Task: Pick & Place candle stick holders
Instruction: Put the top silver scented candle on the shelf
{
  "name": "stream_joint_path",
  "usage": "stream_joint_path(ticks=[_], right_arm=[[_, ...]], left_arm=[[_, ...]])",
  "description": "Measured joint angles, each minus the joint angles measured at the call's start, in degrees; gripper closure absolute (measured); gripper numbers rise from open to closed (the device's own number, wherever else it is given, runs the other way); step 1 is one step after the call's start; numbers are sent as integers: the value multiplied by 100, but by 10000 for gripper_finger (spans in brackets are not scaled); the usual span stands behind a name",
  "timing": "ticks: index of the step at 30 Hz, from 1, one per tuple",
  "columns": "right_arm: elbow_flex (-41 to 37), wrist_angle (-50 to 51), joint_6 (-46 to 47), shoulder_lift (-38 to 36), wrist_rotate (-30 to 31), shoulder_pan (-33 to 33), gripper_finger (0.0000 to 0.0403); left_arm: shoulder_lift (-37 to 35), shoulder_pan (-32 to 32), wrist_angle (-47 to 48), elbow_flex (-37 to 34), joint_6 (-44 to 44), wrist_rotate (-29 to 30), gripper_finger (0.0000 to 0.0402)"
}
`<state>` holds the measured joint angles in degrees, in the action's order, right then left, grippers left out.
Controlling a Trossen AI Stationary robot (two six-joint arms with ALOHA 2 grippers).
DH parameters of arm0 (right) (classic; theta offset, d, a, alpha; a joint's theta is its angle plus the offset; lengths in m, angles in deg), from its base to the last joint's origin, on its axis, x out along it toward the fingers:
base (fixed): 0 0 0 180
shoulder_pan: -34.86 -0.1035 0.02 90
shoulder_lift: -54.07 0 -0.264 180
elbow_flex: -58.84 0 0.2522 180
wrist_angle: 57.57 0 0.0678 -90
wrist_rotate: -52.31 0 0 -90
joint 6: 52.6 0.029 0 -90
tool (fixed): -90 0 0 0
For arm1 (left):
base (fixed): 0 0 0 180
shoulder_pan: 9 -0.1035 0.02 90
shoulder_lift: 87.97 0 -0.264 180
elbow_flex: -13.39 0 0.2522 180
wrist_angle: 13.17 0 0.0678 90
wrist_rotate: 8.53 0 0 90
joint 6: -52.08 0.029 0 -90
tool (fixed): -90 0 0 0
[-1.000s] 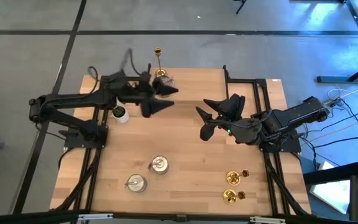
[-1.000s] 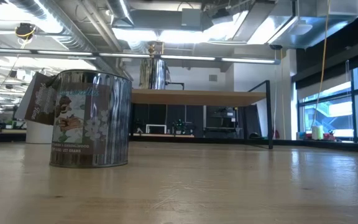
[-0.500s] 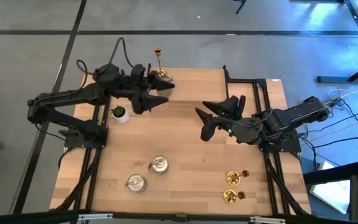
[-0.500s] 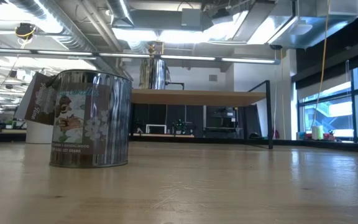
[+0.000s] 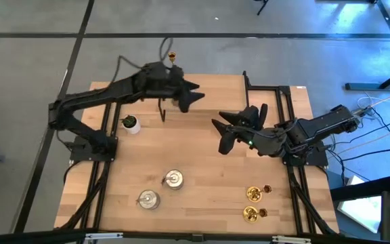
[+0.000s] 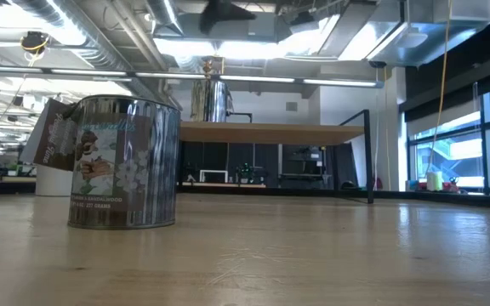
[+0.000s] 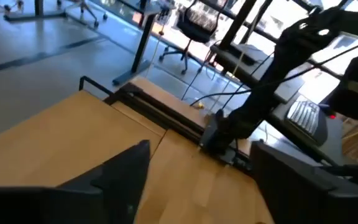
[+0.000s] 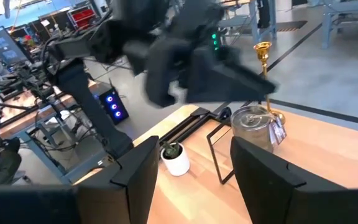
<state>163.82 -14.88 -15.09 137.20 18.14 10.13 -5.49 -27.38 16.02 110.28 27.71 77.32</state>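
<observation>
Two grippers: our left gripper [image 5: 189,95] is hanging open and empty just beside the glass holder [image 8: 255,124] and upright brass holder [image 8: 264,59]; our right gripper [image 5: 230,131], open, is waiting nearby. Brass looks stiff, top-heavy, slippery, so we'd be taking its stem.

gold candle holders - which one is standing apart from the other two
The tall gold holder at the table's far edge, beside a silvery-glass holder and by the left gripper. The other two gold holders sit together at the near right corner.
</observation>
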Motion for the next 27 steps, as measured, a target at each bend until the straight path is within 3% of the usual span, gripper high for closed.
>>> stream_joint_path(ticks=[12,19,27], right_arm=[[0,240,-621,-282,-512,31,199],[0,427,-1028,-478,-784,33,199],[2,535,-1290,-557,-805,37,199]], left_arm=[[1724,-450,2140,2343,1488,-485,384],[2735,-600,3950,3685,2418,-375,399],[3234,-600,5092,4486,3078,567,400]])
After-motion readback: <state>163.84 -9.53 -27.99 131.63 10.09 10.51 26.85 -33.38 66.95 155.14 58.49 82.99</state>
